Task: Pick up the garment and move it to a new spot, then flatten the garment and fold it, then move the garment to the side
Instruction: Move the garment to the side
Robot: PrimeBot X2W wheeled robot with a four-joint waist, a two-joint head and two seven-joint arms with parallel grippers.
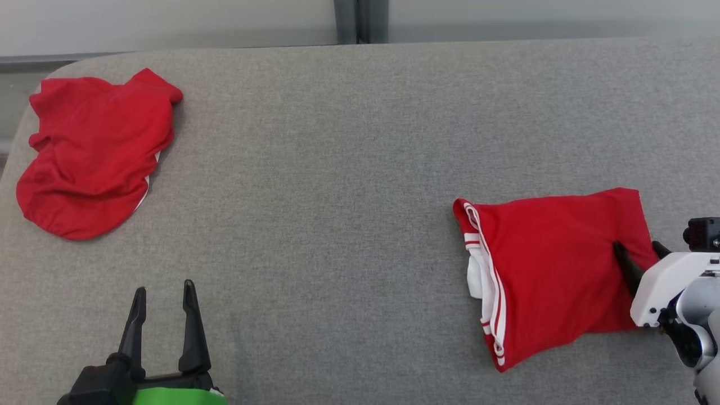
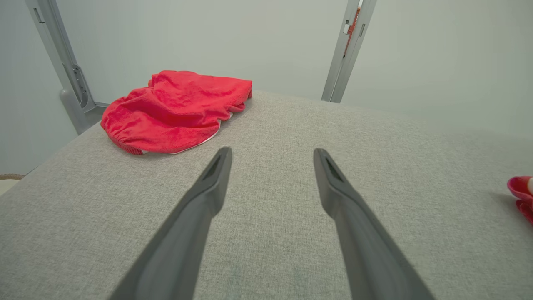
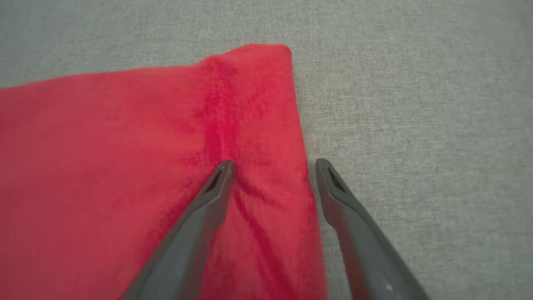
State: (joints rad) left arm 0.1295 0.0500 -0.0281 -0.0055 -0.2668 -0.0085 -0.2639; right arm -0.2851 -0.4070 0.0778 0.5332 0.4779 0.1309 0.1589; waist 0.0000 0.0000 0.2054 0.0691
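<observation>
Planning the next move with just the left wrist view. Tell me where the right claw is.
Observer: The right claw is open, straddling the right edge of the folded red garment.
Operator: Report how it sits.
Observer: One fingertip is over the cloth, the other over the bare grey surface beside it.
Operator: Describe the garment's far end.
Observer: White striped trim runs along its left edge.

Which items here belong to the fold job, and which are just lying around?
In the job:
- folded red garment, white stripes at one end
- right gripper, open, straddling the garment's edge

Lying about:
- crumpled red garment, far left, untouched
- left gripper, open and idle over the bare grey surface
</observation>
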